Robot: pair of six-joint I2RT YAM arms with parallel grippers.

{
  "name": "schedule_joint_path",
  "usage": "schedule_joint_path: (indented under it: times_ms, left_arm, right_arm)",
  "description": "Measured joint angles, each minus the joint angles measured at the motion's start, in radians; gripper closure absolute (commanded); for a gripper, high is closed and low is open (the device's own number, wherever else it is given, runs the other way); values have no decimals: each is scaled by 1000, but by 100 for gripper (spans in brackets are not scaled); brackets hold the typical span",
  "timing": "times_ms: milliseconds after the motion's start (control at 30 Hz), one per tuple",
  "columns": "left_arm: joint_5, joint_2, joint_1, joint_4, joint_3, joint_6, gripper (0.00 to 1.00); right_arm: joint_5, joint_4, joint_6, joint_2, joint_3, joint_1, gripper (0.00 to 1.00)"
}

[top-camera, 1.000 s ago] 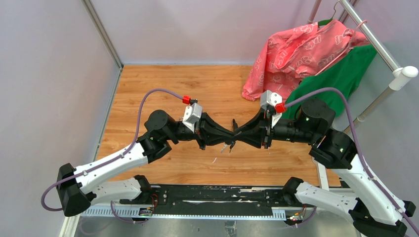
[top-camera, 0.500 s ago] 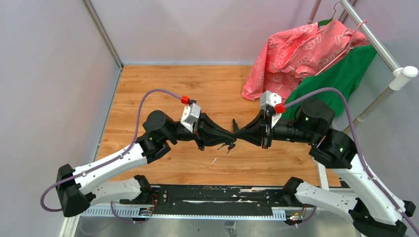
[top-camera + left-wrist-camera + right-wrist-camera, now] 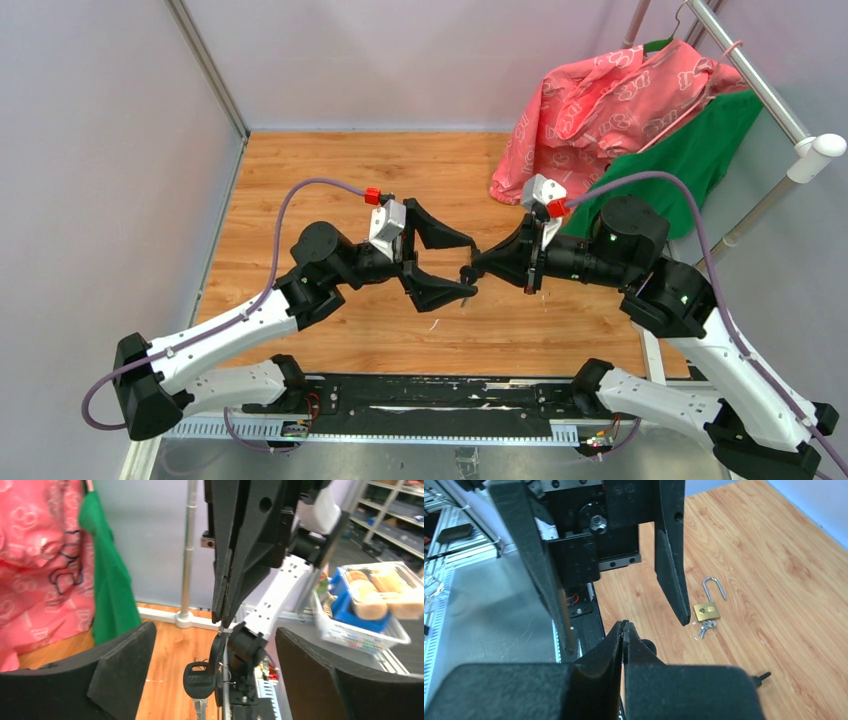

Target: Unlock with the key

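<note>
Two black robot claws meet nose to nose above a wooden table (image 3: 330, 170); a second ago both were pinched shut, tip against tip, with the key dangling beneath them; now the left gripper (image 3: 474, 268) has sprung wide apart, one finger on the far side and one on the near side of the other claw's tip, gripping nothing; the right gripper (image 3: 624, 624) is pressed fully together and alone holds the key (image 3: 199, 681), whose black head hangs just under its tips, between the left claw's spread fingers; a brass padlock (image 3: 706, 611) lies on the wood apart from both claws, small silver keys (image 3: 704, 628) just beside its body; its shackle is open.
</note>
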Motion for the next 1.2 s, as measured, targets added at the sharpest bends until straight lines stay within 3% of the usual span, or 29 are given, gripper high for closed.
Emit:
schedule_joint_path:
  times_ms: [333,633,933,1200]
  left_arm:
    - [-302,-55,3,-127,-28,81,0]
    - [-626,-81,-14,-114,-166,190,0]
    - [-763,-94,-136,143,-364,395,8]
    - [-848,47,-235,562,-494,643,11]
  right_arm:
    - [234,-55,99,110,29,0,100]
    - [568,-197,356,309,209,-3,100]
    - [579,-309,573,442,248,-56,100]
    - [442,-317,714,445,248,-89,100]
